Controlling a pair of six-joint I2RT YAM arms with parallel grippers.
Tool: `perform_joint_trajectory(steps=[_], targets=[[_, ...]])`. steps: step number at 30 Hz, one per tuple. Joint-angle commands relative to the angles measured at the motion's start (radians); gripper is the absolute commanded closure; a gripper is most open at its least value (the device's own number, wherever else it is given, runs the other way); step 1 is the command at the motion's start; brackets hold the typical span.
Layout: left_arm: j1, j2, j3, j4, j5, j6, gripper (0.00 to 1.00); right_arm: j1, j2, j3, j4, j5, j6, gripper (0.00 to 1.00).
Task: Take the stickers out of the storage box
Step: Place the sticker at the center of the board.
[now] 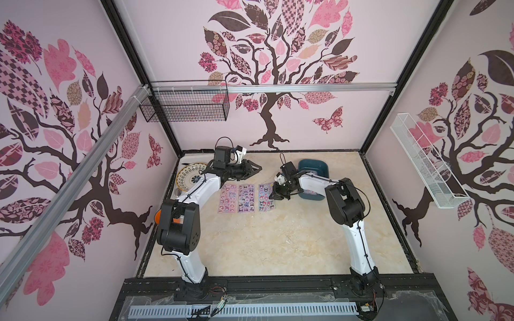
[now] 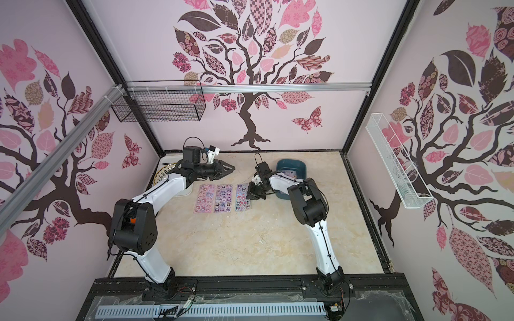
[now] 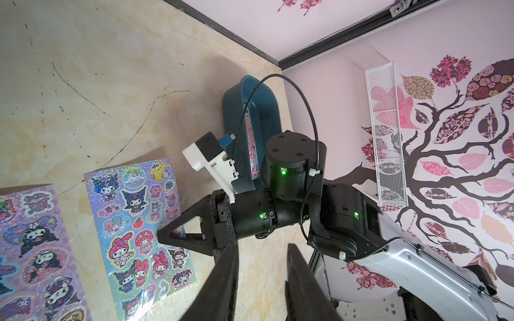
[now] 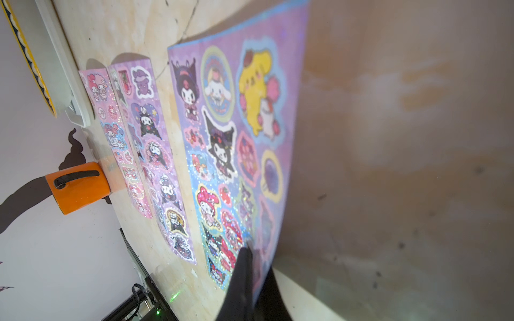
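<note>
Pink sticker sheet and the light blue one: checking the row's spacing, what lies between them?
The purple sticker sheet, flat on the table; both top views show it.

Overhead pair; wrist cameras close (both see stickers [image 3: 139,222]).

Both arms wear white shells, left arm [image 1: 199,191] and right arm [image 1: 358,244], with chunky black joint housings. Orange patch [image 1: 157,217] centre left. Thin black cable [image 3: 281,75] loops high, green lights [image 3: 283,172] glow mid-frame, and the right gripper [image 3: 162,236] is black and triangular.
</note>
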Motion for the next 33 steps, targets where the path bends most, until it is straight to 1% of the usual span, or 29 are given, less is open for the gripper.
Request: perform_joint_trajectory(steps=[1,15,25,30,33], targets=[[0.003,-0.014,0.002,0.012,0.016,0.004,0.65,-0.001,0.047,0.036,0.005,0.004,0.007,0.96],[0.003,-0.013,0.004,0.010,0.019,0.003,0.65,0.020,0.086,0.076,-0.018,-0.031,0.008,0.92],[0.002,-0.013,0.005,0.011,0.022,0.002,0.65,0.028,0.076,0.064,-0.011,-0.017,0.011,0.89],[0.003,-0.012,0.005,0.012,0.024,0.002,0.65,0.028,0.062,0.062,-0.037,-0.005,-0.008,0.82],[0.003,-0.010,0.005,0.011,0.026,0.002,0.65,0.028,0.035,0.052,-0.063,0.028,-0.029,0.76]])
